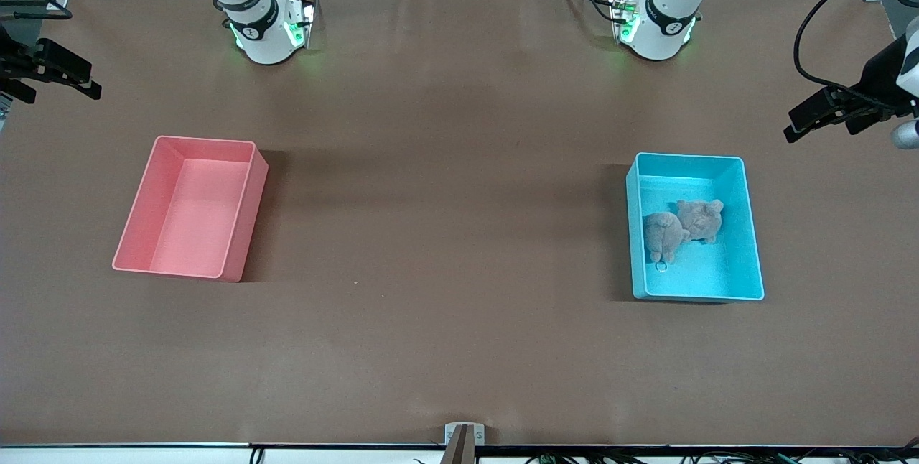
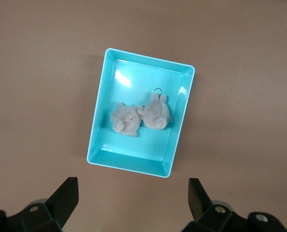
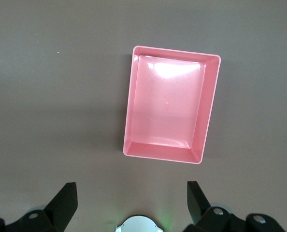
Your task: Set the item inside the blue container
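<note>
Sat on the brown table (image 1: 445, 234) toward the left arm's end: the blue container (image 1: 751, 234), holding two grey plush toys (image 1: 682, 227) on its floor, a small ring at one toy's nearer end. Sat toward the right arm's end, well apart: a pink bin (image 1: 136, 223). Hung high over the table's edge by the blue container, fingers spread wide, holding nothing: the left gripper (image 2: 134, 200). Waited likewise over the opposite edge, fingers wide, holding nothing: the right gripper (image 3: 131, 200).
</note>
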Motion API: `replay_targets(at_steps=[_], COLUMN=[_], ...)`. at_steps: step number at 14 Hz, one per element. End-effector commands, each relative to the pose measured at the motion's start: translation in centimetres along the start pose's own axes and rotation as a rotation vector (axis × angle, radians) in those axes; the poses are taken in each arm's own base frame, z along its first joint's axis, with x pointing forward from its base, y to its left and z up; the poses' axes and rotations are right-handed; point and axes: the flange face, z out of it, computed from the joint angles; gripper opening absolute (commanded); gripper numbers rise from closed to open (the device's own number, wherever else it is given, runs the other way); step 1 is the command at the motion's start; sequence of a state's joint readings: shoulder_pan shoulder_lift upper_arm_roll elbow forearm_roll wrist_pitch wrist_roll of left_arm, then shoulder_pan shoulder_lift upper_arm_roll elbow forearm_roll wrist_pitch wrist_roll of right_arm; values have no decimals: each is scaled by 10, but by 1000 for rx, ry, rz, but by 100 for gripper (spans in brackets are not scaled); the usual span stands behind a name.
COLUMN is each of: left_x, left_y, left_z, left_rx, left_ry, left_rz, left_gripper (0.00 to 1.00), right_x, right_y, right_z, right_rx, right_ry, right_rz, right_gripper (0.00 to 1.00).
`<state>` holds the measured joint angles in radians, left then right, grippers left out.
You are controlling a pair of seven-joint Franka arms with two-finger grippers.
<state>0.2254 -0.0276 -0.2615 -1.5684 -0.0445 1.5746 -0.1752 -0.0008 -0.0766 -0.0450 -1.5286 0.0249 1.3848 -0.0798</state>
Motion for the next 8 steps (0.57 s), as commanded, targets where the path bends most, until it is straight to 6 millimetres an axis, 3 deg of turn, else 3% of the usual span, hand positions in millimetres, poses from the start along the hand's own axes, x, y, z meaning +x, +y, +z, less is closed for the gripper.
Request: replay_targets(at_steps=[1, 3, 8], left_x=[7, 6, 8], left_y=[2, 11, 7], left_z=[-10, -15, -14], left_rx=[-25, -16, -28], left_ry=[9, 22, 18], left_rz=[5, 24, 26], left_gripper=[100, 100, 100], right_x=[-3, -4, -7], right_y=[1, 1, 1], right_z=[-7, -6, -4], right_rx=[13, 14, 37], right_ry=[26, 17, 0], right_rz=[-6, -4, 10], right_gripper=[100, 100, 100])
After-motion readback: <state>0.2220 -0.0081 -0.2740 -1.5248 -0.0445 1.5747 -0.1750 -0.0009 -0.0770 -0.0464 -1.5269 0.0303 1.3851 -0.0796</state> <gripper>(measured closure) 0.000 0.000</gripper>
